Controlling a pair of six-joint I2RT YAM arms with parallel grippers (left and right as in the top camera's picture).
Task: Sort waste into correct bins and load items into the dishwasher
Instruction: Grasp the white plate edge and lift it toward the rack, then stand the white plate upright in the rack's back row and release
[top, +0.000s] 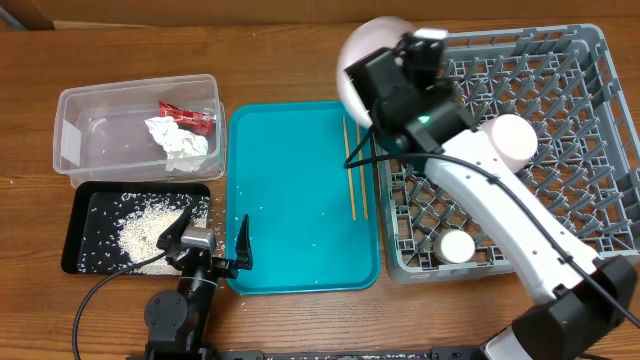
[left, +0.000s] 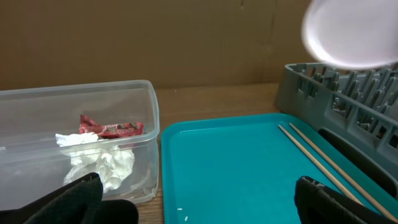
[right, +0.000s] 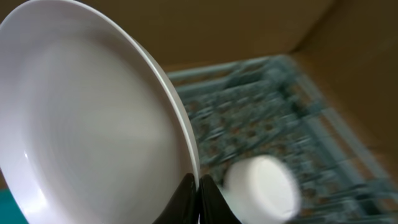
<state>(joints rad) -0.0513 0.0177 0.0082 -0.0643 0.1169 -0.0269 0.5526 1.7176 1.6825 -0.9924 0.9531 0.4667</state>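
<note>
Above the dish rack's (top: 560, 90) far left corner, the right gripper (right: 199, 190) is clamped on the rim of the white plate (right: 93, 124), held tilted. Loading step in hand. Next: lower the plate edgewise between pegs. Left gripper (top: 212, 238) stands wide apart, empty, at the teal tray (top: 300, 200).

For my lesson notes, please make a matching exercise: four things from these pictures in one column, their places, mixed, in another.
1. round white plate
2. small red sauce packet
3. pile of white rice grains
4. two thin wooden chopsticks

A. shallow black plastic tray
B. flat teal serving tray
C. right gripper
D. clear rectangular plastic tub

Pairs: 1-C, 2-D, 3-A, 4-B
</note>
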